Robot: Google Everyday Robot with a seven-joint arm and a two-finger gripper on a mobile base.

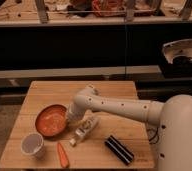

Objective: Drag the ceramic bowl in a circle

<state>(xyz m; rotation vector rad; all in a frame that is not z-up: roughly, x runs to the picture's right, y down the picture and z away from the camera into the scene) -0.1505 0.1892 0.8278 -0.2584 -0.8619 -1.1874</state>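
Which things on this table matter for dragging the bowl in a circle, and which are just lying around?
For the job:
- bowl
- gripper, at the bowl's right rim

Lying about, on the table:
- white cup
- carrot
- bottle, on its side
- black block
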